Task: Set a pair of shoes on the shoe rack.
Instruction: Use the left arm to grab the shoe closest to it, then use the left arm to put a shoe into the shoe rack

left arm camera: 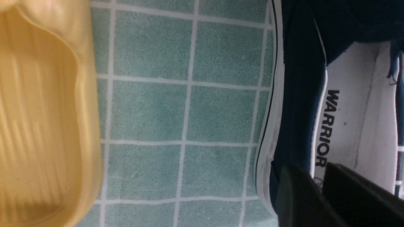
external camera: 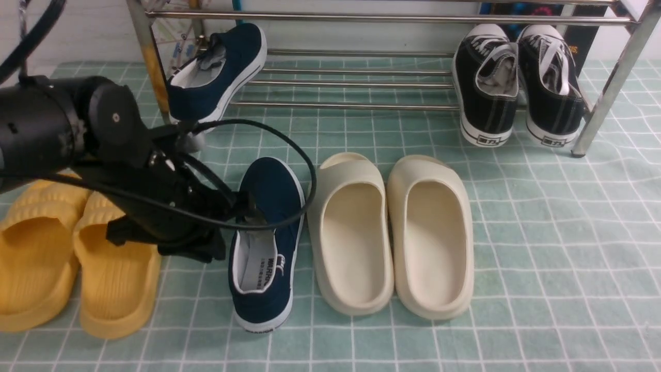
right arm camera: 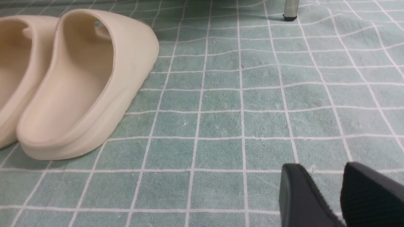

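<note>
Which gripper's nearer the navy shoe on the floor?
Left. The left gripper is still above the navy shoe wall at its opening. The right gripper is over the mat, to the right of the cream slides.

A navy shoe (left arm camera: pixel 300 94) lies on the green, white-gridded desk (left arm camera: pixel 186 110), and its white insole (left arm camera: pixel 353 104) is printed WARRIOR. Taking the shoe's toe as twelve o'clock, a yellow slipper (left arm camera: pixel 41 119) lies at its nine o'clock, with a strip of bare desk between them. The left claw (left arm camera: pixel 311 170) is above the shoe's nine o'clock side wall, its dark fingers not yet around it.
</note>
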Controlling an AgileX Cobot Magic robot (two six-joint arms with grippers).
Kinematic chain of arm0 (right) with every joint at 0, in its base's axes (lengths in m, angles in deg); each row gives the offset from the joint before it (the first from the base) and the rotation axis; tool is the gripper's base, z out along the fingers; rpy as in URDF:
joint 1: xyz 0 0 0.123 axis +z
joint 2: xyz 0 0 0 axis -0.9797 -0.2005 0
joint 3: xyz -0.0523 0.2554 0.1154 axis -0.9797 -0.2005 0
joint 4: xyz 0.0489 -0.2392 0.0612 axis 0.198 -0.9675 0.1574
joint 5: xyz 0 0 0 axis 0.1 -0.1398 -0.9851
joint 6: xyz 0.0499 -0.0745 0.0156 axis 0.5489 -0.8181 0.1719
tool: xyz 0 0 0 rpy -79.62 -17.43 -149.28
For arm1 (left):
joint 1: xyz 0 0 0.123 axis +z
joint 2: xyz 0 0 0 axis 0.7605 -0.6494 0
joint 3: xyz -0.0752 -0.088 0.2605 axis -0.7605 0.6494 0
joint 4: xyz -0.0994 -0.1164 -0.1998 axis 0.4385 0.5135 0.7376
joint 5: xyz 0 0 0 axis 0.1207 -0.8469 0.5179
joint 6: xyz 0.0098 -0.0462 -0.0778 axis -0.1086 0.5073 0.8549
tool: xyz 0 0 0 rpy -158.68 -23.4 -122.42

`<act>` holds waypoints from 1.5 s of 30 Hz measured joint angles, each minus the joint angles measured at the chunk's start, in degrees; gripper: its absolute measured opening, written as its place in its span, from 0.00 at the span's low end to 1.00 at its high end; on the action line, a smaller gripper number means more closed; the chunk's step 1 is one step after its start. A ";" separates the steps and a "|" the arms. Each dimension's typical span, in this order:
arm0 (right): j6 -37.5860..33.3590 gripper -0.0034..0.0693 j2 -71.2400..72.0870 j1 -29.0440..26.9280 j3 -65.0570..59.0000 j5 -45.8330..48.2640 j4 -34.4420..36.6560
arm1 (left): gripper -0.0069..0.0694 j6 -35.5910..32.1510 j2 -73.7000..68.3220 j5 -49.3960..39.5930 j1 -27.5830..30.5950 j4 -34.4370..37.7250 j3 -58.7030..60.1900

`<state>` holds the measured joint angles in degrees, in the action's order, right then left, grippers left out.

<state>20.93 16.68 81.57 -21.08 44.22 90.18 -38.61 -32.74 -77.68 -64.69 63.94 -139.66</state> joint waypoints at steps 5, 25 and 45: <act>0.00 0.38 0.00 0.00 0.00 0.00 0.00 | 0.55 -1.53 -2.72 2.33 0.00 5.00 0.00; 0.00 0.38 0.00 0.00 0.00 0.00 0.00 | 0.10 -6.64 -6.15 -4.04 0.00 -1.51 -19.49; 0.00 0.38 0.00 0.00 0.00 0.00 0.00 | 0.10 -0.18 -40.01 -15.73 0.00 -10.27 -72.58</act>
<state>20.93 16.68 81.57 -21.08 44.22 90.18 -38.79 -72.75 -93.41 -64.69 53.67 -212.24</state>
